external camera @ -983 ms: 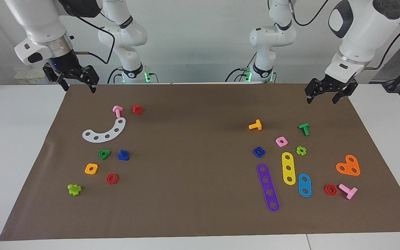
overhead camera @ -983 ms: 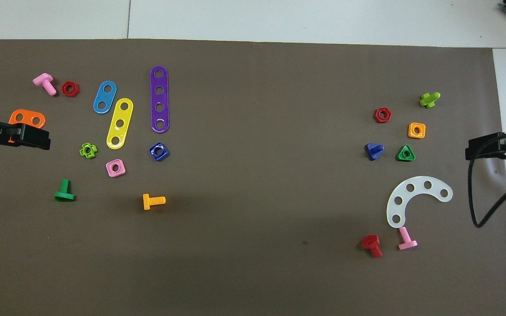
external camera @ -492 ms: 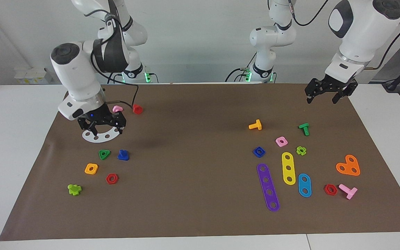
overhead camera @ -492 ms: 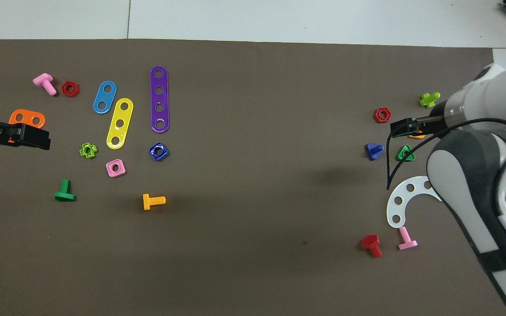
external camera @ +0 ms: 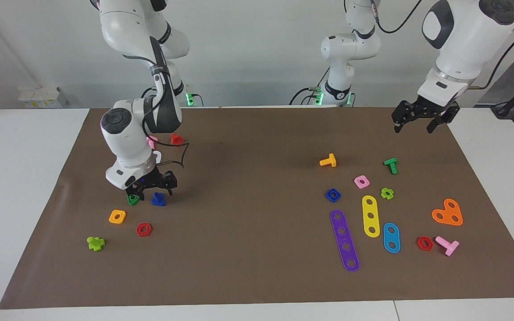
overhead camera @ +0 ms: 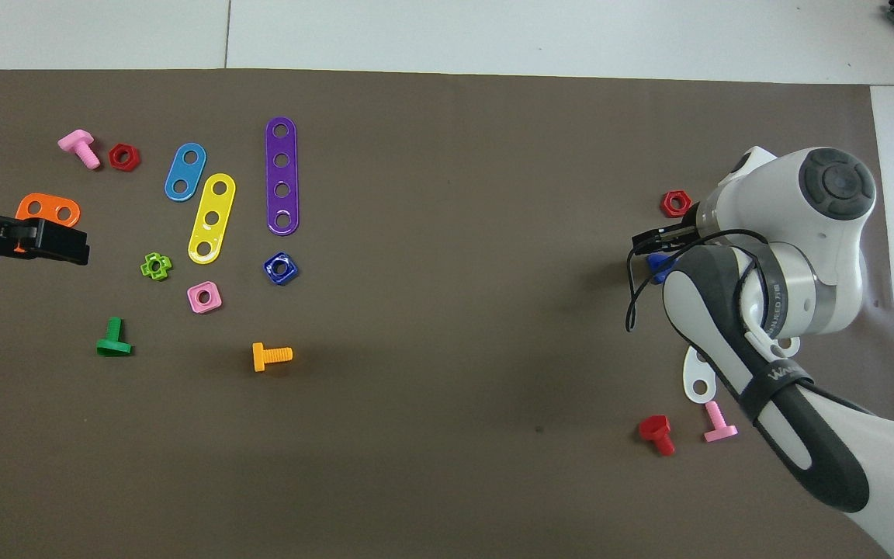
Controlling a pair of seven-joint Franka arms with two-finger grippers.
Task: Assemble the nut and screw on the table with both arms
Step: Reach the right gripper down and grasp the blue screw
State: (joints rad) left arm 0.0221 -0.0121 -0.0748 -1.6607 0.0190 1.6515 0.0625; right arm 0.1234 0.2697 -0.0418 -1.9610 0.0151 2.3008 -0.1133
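The dark blue screw lies on the brown mat toward the right arm's end of the table, beside a green triangular nut. My right gripper hangs open just above the screw, its fingers not yet around it; in the overhead view the arm hides most of the screw. The dark blue nut lies flat toward the left arm's end, next to the purple strip. My left gripper waits open in the air over the mat's corner near its base.
Around the screw lie an orange square nut, a red hex nut and a lime piece. By the nut lie a pink nut, orange bolt, green bolt and yellow strip.
My right arm has swung down from the mat's edge near its base, passed over the white curved strip, and now stands low over the blue screw. The left arm has not moved.
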